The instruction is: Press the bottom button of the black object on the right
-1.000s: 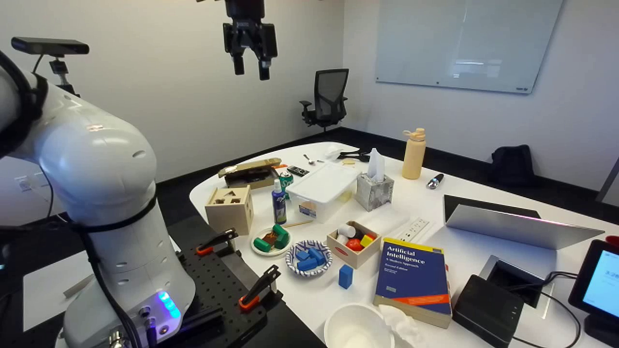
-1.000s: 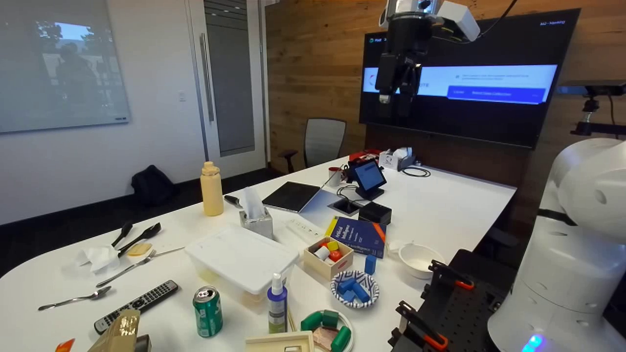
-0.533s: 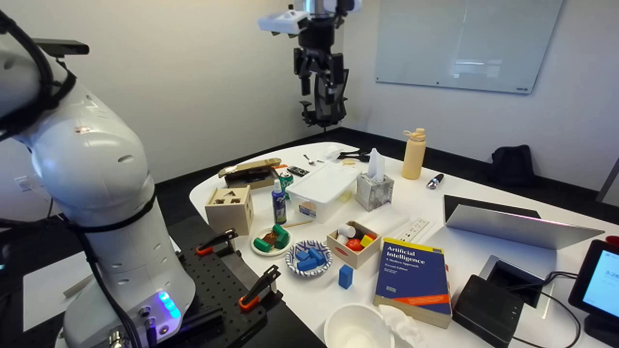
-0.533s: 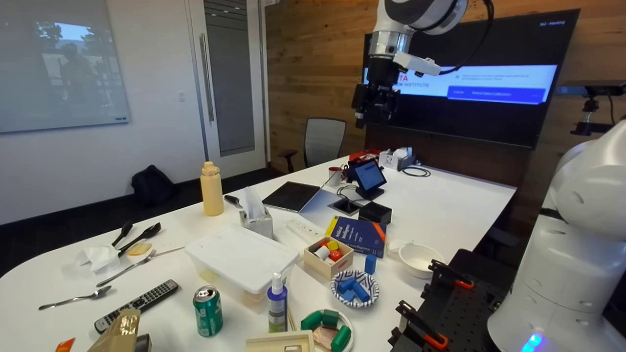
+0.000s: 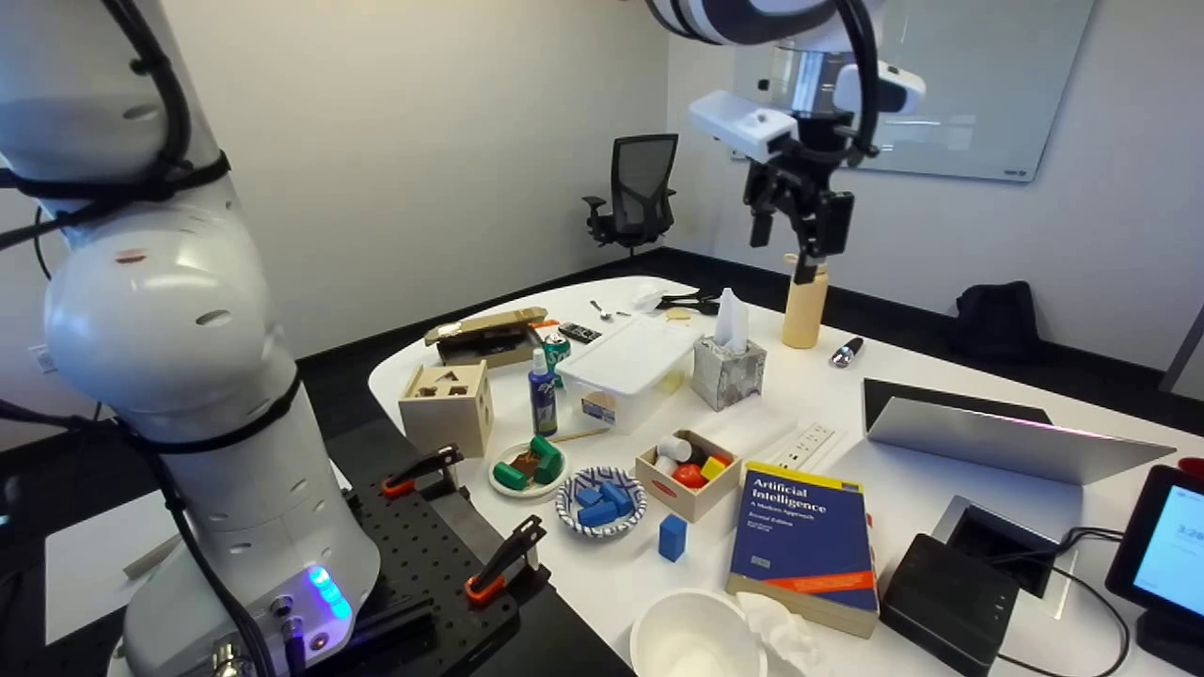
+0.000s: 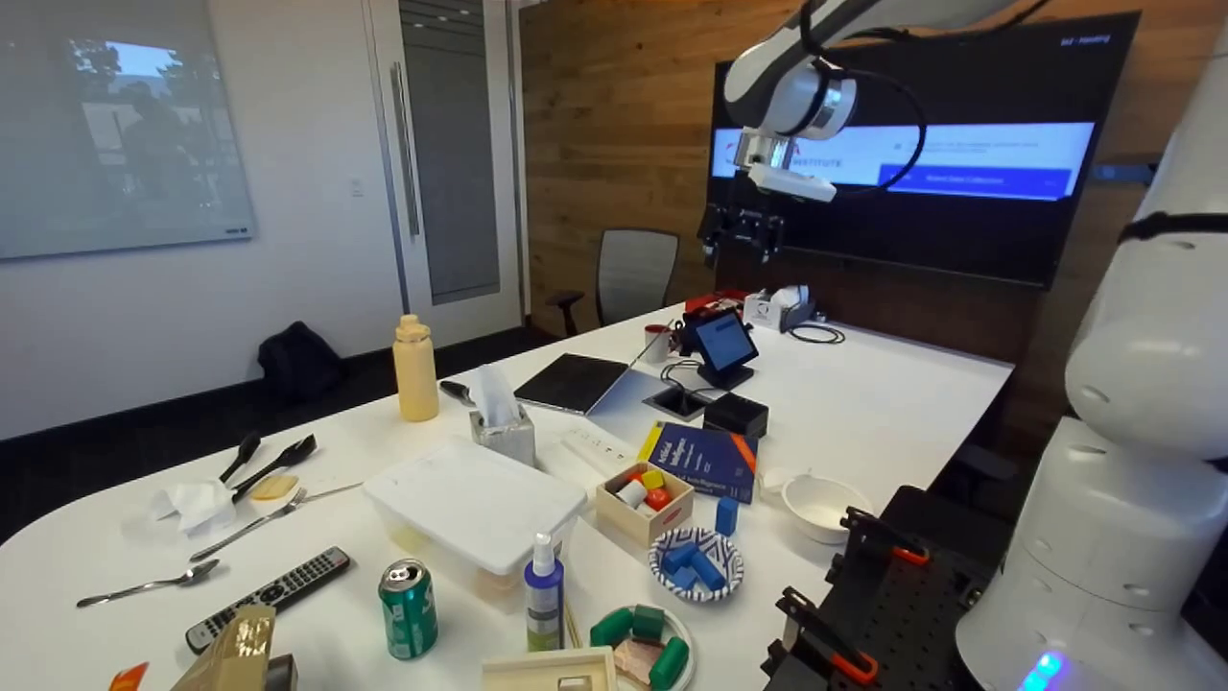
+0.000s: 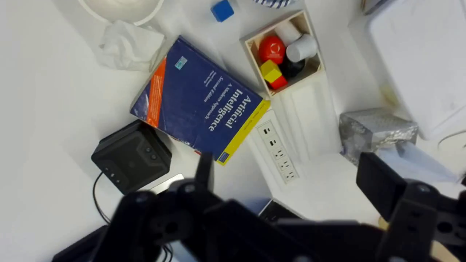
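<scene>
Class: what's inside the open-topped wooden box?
The wooden box holds two white pieces, a rounded red piece, a yellow block, another red piece and a black piece. Anything directly beneath them is covered.

In both exterior views, a glossy board (image 5: 997, 85) hangs on a pale wall (image 5: 1129, 216), and the floor (image 5: 1110, 381) is dark. In an exterior view, a door (image 6: 451, 173) stands between this wall and a wood wall (image 6: 614, 125) with a lit screen (image 6: 959, 235); a chair (image 6: 636, 274) is behind the table (image 6: 892, 384).
</scene>
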Robot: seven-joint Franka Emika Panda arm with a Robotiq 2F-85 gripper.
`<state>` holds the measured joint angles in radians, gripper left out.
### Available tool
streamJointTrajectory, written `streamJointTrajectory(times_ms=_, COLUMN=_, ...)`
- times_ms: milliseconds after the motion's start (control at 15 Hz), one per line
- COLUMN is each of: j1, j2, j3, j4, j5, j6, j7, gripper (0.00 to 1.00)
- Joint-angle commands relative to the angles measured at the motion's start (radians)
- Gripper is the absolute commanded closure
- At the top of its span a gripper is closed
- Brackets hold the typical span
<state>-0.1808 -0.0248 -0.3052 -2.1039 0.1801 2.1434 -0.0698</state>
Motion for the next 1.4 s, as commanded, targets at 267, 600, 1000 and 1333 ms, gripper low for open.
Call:
streamJointTrajectory(times_ms=267, j1=-0.173, j2=0.503, j3=0.022, j4=0.394, j5=0.201, j6=0.095, j7=0.036, gripper=0.0)
streamJointTrajectory(times_ms=600, j1=-0.278, j2=0.814, j3=0.061, j4=0.637, j5=0.199, j6=0.172, j7=0.159, gripper=0.0)
streamJointTrajectory(times_ms=1000, j1=-0.307, j2=1.053, j3=0.069, j4=0.866, j5=0.157, j6=0.13, j7=0.301, gripper=0.41)
streamJointTrajectory(times_ms=1333, j1=-0.312, j2=1.141, j3=0.068, j4=0.974, j5=0.135, j6=0.092, j7=0.365, gripper=0.8)
